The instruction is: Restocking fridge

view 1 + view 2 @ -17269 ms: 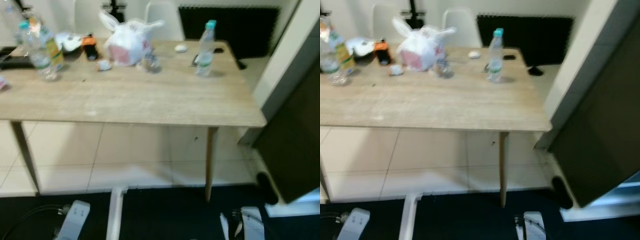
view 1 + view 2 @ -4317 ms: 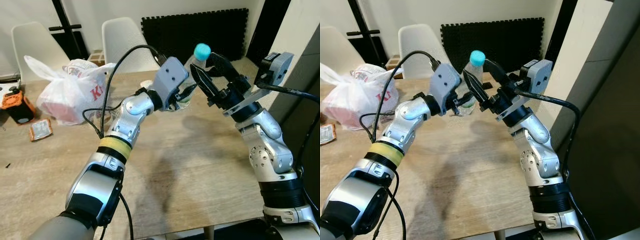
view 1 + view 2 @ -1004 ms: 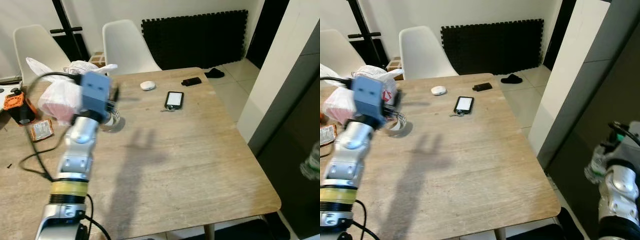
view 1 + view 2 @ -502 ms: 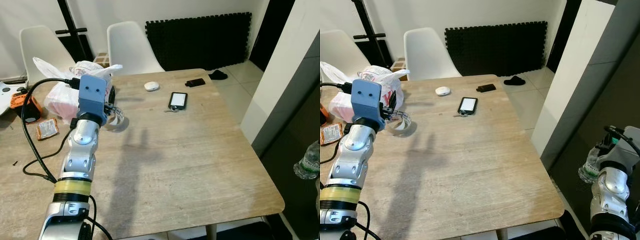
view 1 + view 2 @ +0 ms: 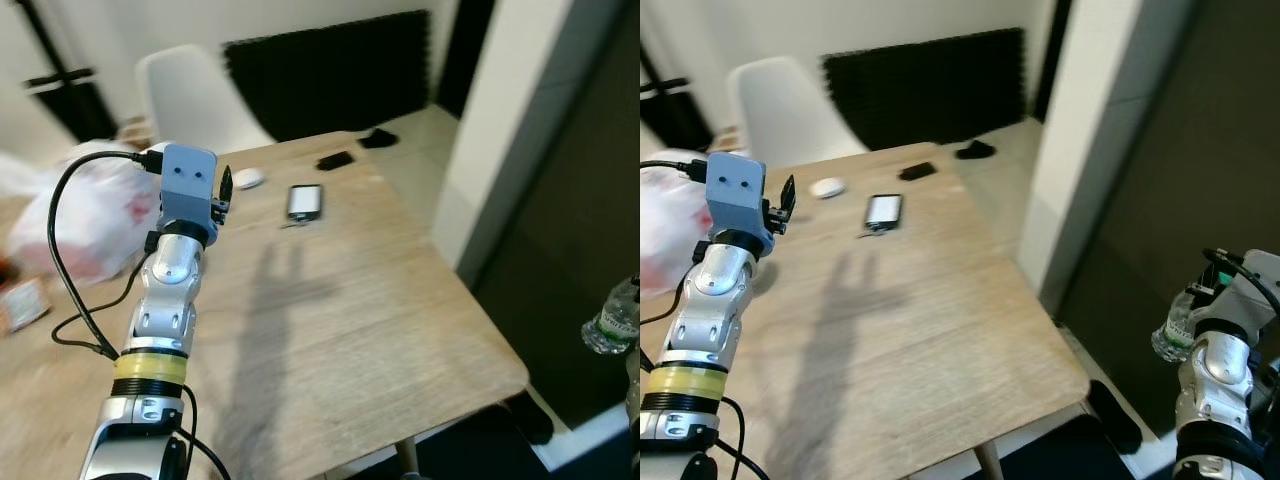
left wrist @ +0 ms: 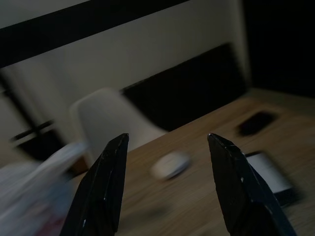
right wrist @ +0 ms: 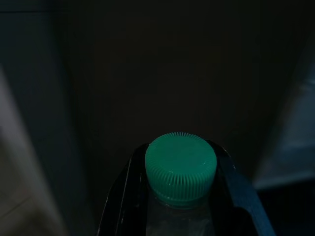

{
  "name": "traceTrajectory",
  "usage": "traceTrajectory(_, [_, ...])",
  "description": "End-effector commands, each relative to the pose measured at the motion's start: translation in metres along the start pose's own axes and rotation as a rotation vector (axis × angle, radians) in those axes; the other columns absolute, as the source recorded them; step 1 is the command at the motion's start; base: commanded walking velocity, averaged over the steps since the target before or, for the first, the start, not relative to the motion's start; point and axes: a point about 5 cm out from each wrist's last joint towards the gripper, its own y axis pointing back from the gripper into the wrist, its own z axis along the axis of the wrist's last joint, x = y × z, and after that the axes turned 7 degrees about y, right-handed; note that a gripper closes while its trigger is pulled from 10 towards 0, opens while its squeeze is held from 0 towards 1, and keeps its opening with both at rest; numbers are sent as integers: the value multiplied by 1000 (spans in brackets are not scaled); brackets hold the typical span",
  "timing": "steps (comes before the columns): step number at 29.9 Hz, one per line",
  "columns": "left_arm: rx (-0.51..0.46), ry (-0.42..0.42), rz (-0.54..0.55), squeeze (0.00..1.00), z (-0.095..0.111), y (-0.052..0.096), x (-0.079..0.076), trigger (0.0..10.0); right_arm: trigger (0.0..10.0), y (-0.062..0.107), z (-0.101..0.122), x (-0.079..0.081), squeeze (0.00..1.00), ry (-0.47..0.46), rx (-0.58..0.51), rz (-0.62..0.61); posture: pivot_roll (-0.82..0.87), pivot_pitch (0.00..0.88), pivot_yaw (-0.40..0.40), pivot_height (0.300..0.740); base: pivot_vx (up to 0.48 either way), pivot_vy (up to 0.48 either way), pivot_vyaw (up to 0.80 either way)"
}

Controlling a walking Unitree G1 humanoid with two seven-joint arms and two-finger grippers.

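Right claw grips a clear bottle with a green cap, held off the worktop edge. Left claw, fingers spread wide, hovers above the worktop; a phone lies beyond it.

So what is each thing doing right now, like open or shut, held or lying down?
Water bottle: held by the right gripper, green cap on.
Left gripper: open, holding nothing, raised over the table.
Phone: lying flat on the table, screen up.
White plastic bag: sitting on the table, blurred.
White chair: standing behind the table.
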Motion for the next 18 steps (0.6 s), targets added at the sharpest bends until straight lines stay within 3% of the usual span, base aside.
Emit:
traceTrajectory(1, [0,5,-10,0,-1,-2,-5,10000,10000,-1,1,0,0,-8,-10,-2,63,0,7,740,0,0,-763])
traceTrajectory(18, [-4,12,-17,0,-2,-3,-10,10000,10000,-2,0,0,0,-3,-8,2,59,0,0,740,0,0,-764])
